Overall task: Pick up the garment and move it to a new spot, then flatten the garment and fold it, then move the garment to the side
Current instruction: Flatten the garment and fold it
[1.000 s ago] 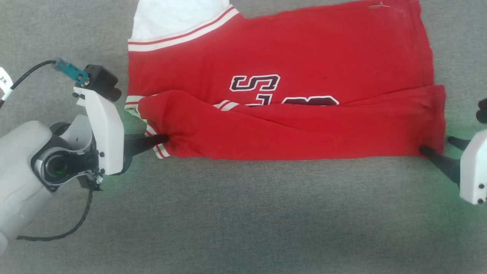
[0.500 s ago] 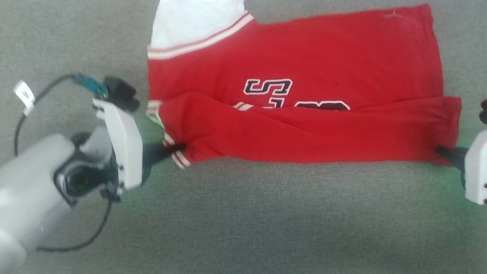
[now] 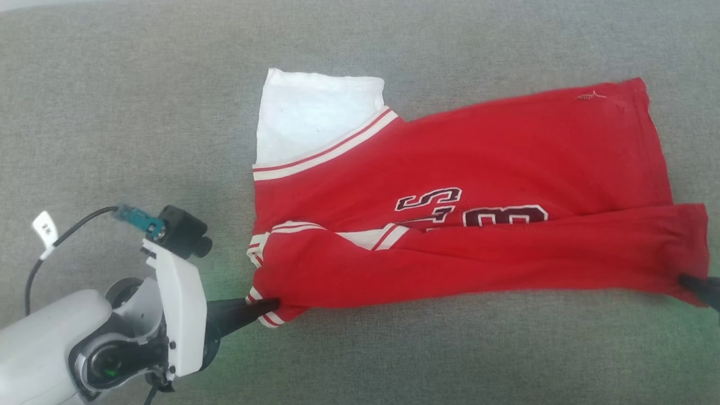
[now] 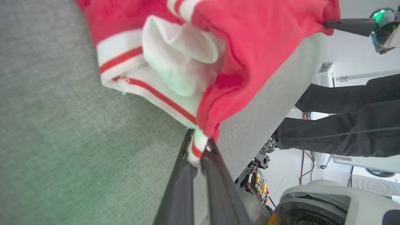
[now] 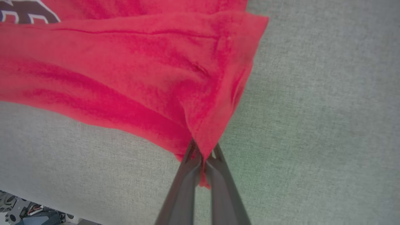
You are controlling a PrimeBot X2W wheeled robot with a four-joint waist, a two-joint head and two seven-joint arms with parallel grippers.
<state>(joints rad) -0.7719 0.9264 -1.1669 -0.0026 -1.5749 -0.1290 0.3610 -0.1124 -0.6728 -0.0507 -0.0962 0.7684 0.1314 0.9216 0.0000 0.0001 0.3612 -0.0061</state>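
The garment [image 3: 461, 169] is a red jersey with a white sleeve, white stripe trim and dark lettering, spread sideways on the grey surface, its near edge folded up over the lettering. My left gripper [image 3: 270, 305] is shut on the striped near-left corner [image 4: 197, 150], and the fabric rises off the surface there. At the frame's right edge my right gripper [image 3: 687, 279] pinches the red near-right corner [image 5: 203, 156]. The right gripper's dark fingers [image 4: 347, 24] also show in the left wrist view, holding the far end of the fold.
Grey fabric surface [image 3: 394, 349] runs all around the garment, with open room in front and behind. In the left wrist view the surface's edge drops off beside a person's dark trouser legs [image 4: 343, 125] and machine parts [image 4: 259, 181] on a white floor.
The right gripper has closed on the near-right corner. The head camera has tilted, so the whole garment sits lower in the picture. The held near edge looks slightly lifted.
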